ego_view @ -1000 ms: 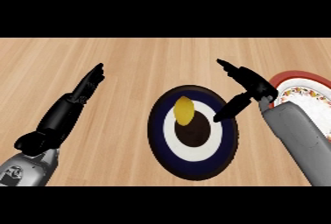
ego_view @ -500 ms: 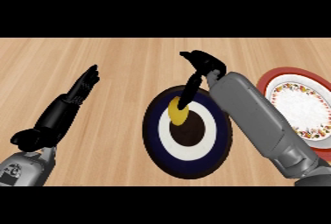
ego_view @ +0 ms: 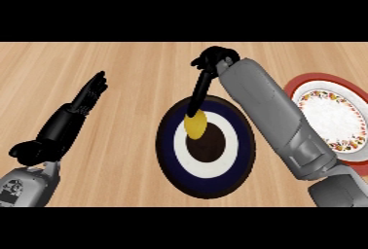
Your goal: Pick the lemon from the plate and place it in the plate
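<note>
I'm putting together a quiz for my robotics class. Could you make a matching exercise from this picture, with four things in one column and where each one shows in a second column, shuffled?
Things
1. small yellow lemon
2. white patterned plate with a red rim
3. black left hand
4. black right hand

Places
A. at the view's left, over the wooden counter
B. just past the far rim of the dark blue plate
C. on the dark blue plate, on its white ring
D. at the view's right edge, beside the grey right forearm

Pairs: 1-C; 2-D; 3-A; 4-B

Kitchen: wooden counter (ego_view: 129, 68), plates (ego_view: 244, 146).
</note>
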